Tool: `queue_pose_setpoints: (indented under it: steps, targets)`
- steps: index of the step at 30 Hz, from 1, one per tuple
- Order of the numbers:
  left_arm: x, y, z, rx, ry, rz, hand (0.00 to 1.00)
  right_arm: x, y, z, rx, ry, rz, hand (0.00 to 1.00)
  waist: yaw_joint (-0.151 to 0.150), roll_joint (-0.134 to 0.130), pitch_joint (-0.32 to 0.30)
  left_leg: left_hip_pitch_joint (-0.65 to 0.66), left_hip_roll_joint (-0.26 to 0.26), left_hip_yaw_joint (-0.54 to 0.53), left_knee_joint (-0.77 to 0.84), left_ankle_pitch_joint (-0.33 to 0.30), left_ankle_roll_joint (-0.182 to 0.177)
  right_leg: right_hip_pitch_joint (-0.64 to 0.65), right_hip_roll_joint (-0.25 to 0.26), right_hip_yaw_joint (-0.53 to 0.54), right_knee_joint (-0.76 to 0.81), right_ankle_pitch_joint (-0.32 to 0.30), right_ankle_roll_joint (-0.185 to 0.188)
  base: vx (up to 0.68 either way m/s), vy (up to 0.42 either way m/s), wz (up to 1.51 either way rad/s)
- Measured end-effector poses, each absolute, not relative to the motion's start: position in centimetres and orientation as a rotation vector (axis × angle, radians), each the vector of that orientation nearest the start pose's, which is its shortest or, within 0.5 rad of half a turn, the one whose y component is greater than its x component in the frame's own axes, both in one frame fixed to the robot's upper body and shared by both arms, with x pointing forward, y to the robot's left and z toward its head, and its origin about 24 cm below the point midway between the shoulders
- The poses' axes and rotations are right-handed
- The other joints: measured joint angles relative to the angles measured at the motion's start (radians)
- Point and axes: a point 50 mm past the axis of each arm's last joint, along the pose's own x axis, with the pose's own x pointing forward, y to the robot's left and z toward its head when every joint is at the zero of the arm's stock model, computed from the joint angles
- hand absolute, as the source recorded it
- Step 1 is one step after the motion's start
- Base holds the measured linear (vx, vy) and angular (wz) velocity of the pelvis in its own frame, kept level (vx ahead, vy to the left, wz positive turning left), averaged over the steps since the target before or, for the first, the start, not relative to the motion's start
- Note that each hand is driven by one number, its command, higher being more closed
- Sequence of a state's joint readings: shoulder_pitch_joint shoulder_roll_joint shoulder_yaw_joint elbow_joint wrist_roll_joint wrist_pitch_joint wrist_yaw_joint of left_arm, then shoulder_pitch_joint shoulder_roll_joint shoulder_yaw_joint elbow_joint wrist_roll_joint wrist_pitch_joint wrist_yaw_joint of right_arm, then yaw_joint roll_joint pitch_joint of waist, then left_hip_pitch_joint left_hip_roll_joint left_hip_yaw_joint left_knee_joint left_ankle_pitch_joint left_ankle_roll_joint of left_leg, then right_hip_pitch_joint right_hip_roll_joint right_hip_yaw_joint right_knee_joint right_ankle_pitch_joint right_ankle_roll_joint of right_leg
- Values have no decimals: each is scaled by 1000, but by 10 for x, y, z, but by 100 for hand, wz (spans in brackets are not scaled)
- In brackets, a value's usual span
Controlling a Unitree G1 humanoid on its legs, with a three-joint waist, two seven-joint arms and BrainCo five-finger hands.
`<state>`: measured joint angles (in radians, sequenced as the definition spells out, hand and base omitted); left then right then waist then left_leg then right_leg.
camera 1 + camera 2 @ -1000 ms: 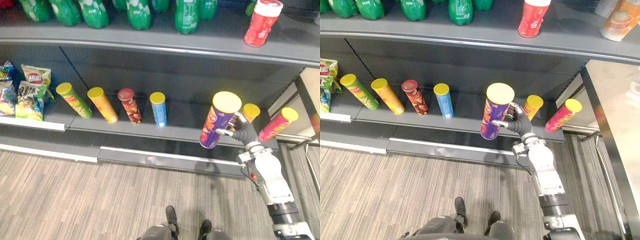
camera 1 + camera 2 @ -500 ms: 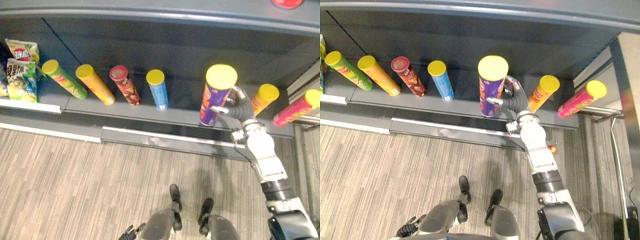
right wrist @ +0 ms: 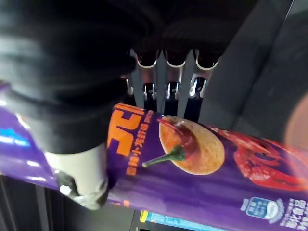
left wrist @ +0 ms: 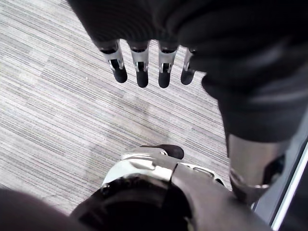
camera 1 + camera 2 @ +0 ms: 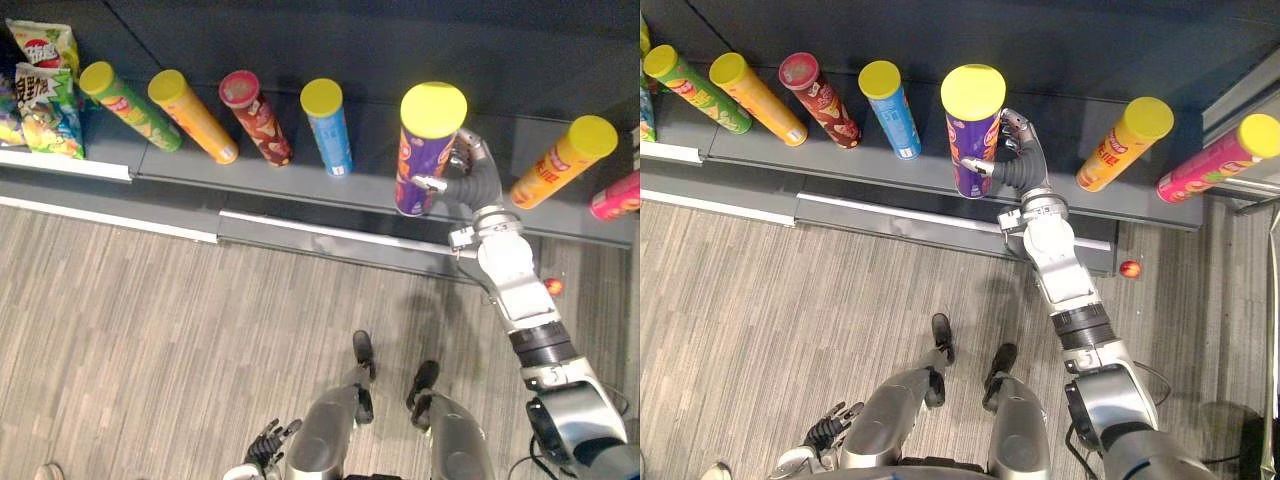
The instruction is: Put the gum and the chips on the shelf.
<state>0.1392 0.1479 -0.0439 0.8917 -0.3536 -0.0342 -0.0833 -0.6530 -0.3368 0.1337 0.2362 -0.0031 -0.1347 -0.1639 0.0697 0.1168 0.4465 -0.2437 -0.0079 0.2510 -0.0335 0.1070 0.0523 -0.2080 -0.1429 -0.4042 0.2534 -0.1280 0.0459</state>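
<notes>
As hand (image 5: pixel 468 186) clasps can (image 5: pixel 421 168), near shelf edge (image 5: pixel 930 176)

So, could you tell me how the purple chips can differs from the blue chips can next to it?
The purple chips can is gripped by the right hand; the blue chips can stands free. Its wrap is purple with orange print; the blue can's is light blue. Both are upright tubes with yellow lids.
</notes>
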Motion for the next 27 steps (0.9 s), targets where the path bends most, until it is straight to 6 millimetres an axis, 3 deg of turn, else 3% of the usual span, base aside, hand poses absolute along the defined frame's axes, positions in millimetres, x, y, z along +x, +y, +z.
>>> queue_pose_setpoints:
  steps: [11,13,19,27]
  targets:
    - [123,188,-144,-219,930,99,0,359,-155,228,-406,-679,-185,100,21,37,18,-61,-11,-18,-14,37,-1,-106,-32,-10,110,-43,-13,9,-24,6]
    - [127,184,-143,-236,922,88,0,362,-163,235,-419,-696,-230,100,28,60,28,-74,-16,-22,-10,42,-3,-127,-45,-14,141,-56,-15,-6,-29,11]
    - [136,176,-141,-222,904,37,0,367,-181,240,-451,-683,-325,100,44,95,41,-112,-40,-38,10,56,2,-193,-94,-17,244,-107,-22,-17,-42,14]
    - [136,175,-141,-239,902,38,0,370,-184,242,-476,-686,-366,100,46,99,40,-139,-37,-43,10,70,-7,-232,-100,-22,278,-121,-37,-38,-69,3]
